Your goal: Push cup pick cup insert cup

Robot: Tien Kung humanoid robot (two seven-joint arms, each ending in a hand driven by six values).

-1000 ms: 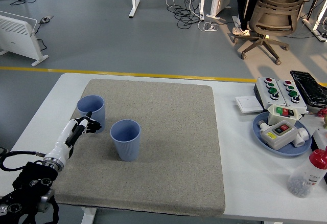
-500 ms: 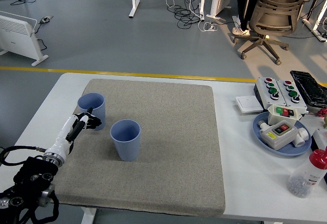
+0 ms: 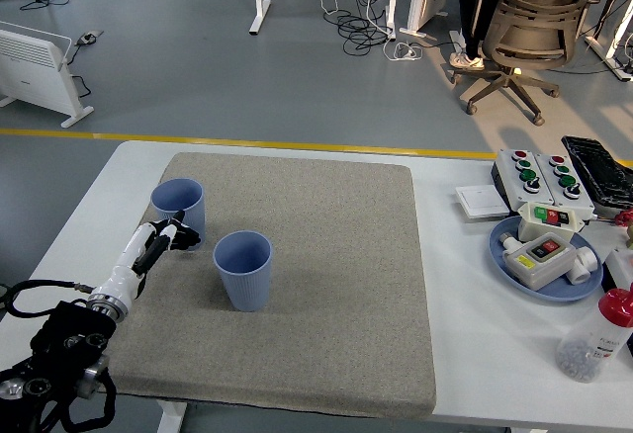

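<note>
Two blue ribbed cups stand upright on the grey mat (image 3: pixel 326 285). One cup (image 3: pixel 179 211) is at the mat's left edge. The other cup (image 3: pixel 243 270) stands a little right and nearer to me. My left hand (image 3: pixel 164 240) reaches in from the lower left, its white-and-black fingers curled against the near side of the left cup without gripping it. The right arm is out of view.
On the right of the white table (image 3: pixel 465 285) sit a blue plate (image 3: pixel 584 290) holding button boxes, a grey button box (image 3: pixel 539 176), a white pad (image 3: pixel 480 203), a black tray (image 3: pixel 598 171) and a red-capped bottle (image 3: pixel 596 339).
My left hand has barely moved along the left cup's side. That cup has barely moved. The other cup has stayed put.
</note>
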